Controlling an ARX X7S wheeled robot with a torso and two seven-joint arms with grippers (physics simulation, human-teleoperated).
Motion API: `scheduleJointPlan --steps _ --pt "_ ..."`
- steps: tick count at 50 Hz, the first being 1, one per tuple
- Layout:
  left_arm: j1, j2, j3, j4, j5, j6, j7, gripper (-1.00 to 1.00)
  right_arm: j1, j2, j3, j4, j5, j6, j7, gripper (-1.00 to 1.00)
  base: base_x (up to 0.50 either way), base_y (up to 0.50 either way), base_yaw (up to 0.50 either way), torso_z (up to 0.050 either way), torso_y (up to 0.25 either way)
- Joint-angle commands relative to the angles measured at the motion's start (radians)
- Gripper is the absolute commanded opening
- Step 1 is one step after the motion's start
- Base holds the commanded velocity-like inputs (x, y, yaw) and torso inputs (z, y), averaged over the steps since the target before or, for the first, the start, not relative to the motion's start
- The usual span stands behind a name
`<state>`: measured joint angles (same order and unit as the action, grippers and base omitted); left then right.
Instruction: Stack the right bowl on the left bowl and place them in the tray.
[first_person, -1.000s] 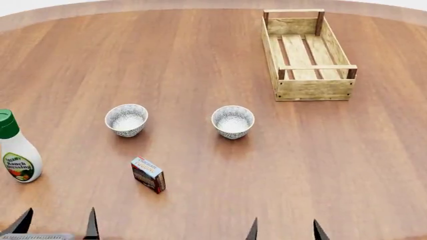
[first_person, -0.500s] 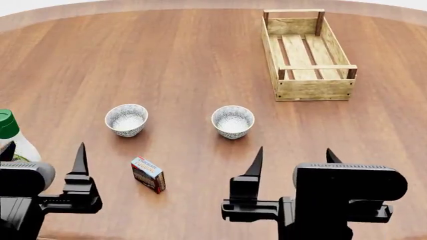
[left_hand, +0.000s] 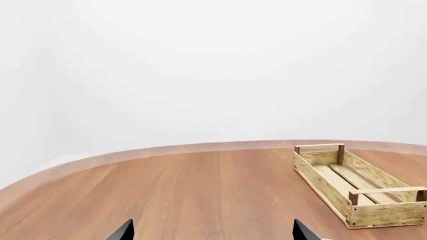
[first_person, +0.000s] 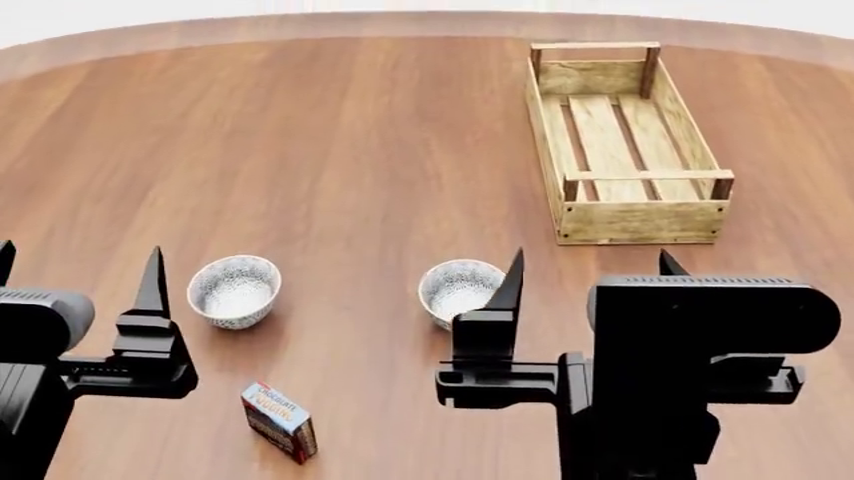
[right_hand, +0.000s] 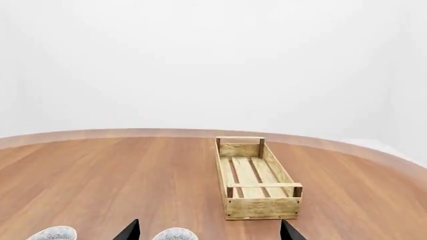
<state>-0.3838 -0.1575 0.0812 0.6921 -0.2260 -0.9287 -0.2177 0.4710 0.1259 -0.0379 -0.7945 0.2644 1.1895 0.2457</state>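
Observation:
Two speckled white bowls stand on the wooden table: the left bowl and the right bowl, apart from each other. The long light-wood tray lies empty at the far right. My left gripper is open and empty, raised near the left bowl's left. My right gripper is open and empty, raised just right of the right bowl. In the right wrist view both bowls show at the edge, with the tray beyond the open gripper. The left wrist view shows the tray beyond the open gripper.
A small blue-and-red box lies on the table in front of the left bowl, between my two arms. The round table's far edge curves behind the tray.
Both arms have risen into the head view with their jaws open. The head view has shifted, so the bowls and box sit lower and the dressing bottle has left the frame.

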Motion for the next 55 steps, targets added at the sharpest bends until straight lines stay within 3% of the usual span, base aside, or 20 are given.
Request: scheduleJointPlan --steps 1,55 --pt "-0.001 0.002 -0.017 0.006 -0.008 -0.006 0.013 1.0 0.015 -0.012 0.017 -0.006 0.014 0.022 -0.006 1.0 0.5 0.0 0.0 0.0 0.0" --pt "-0.007 -0.019 -0.001 -0.021 -0.046 0.018 -0.012 1.0 0.027 0.002 0.026 0.005 0.089 0.036 0.013 1.0 0.5 0.0 0.0 0.0 0.001"
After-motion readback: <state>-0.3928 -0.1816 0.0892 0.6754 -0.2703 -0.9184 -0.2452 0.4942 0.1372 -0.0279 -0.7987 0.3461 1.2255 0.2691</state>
